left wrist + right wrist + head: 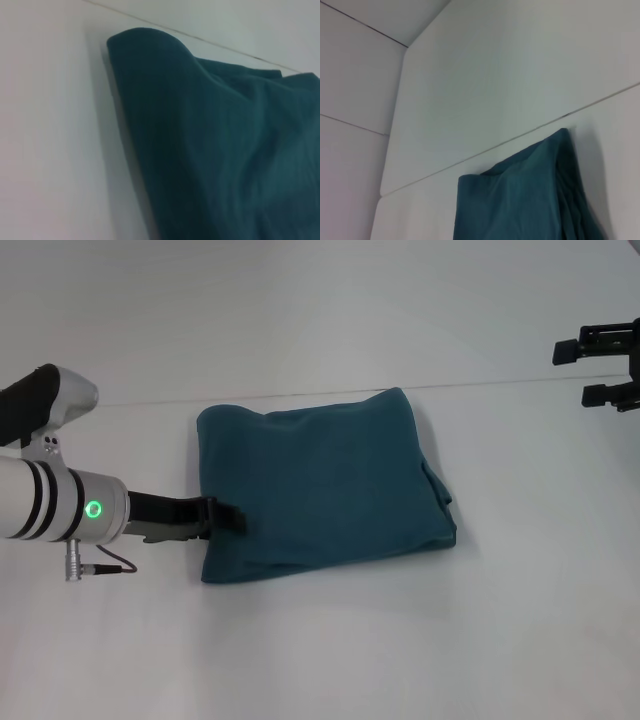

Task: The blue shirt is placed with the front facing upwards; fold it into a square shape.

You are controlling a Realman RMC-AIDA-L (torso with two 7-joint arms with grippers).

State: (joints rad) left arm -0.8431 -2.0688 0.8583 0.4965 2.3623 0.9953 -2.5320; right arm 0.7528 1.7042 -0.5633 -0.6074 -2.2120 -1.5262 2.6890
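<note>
The blue shirt [320, 485] lies folded into a rough square in the middle of the white table [400, 650], plain side up with no lettering showing. Layered edges show along its right side. My left gripper [228, 517] reaches in low from the left, its tip at the shirt's left edge near the front corner. The left wrist view shows the shirt [225, 150] close up, with one rounded corner raised. My right gripper [585, 370] hovers open far to the right and behind the shirt, holding nothing. The right wrist view takes in the shirt [520, 200] from a distance.
A thin seam [500, 383] runs across the table just behind the shirt. Bare white surface surrounds the shirt on all sides. The table's edge and a panel joint [395, 125] show in the right wrist view.
</note>
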